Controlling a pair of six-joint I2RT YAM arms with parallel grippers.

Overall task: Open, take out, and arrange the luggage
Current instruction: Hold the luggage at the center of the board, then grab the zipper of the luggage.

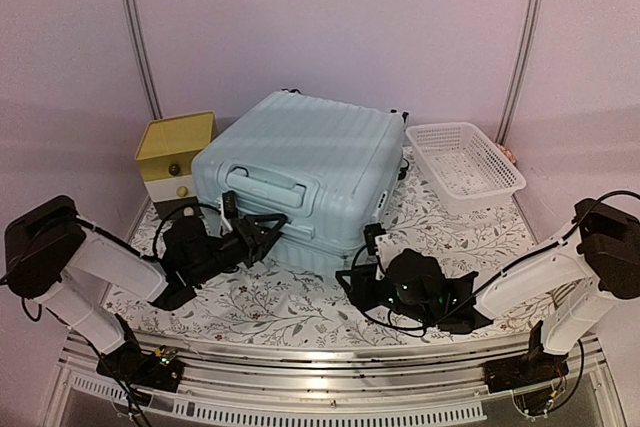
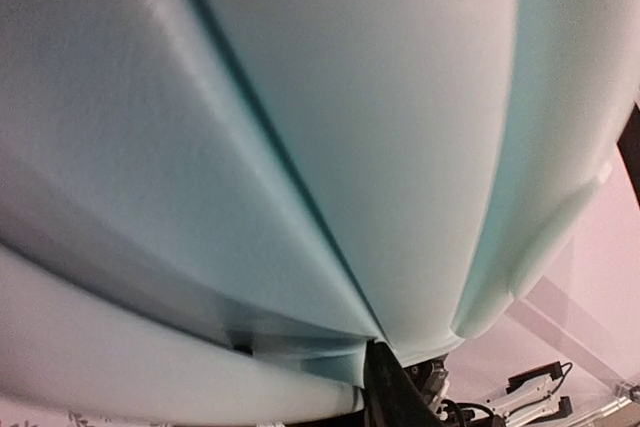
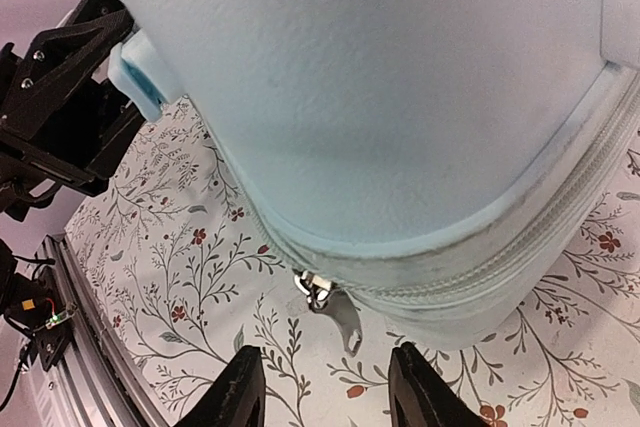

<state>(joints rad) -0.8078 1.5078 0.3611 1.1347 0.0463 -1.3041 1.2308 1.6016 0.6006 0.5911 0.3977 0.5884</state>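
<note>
The luggage [image 1: 300, 172] is a large pale mint-blue ribbed suitcase lying flat mid-table, with its moulded handle [image 1: 265, 184] facing front-left. My left gripper [image 1: 258, 231] is pressed against its front-left side below the handle, jaws clamped on it. In the left wrist view the shell [image 2: 300, 147] fills the frame and only one dark finger [image 2: 392, 392] shows. My right gripper [image 3: 328, 392] is open and empty above the cloth at the front right corner. The metal zipper pull [image 3: 338, 315] hangs from the closed zipper [image 3: 520, 257] just ahead of its fingertips; the gripper also shows from above [image 1: 375, 247].
A white lattice basket [image 1: 465, 162] stands at the back right. A small yellow-topped drawer box [image 1: 175, 152] stands at the back left beside the suitcase. A floral cloth [image 1: 300, 297] covers the table. A metal rail [image 1: 330, 387] runs along the near edge.
</note>
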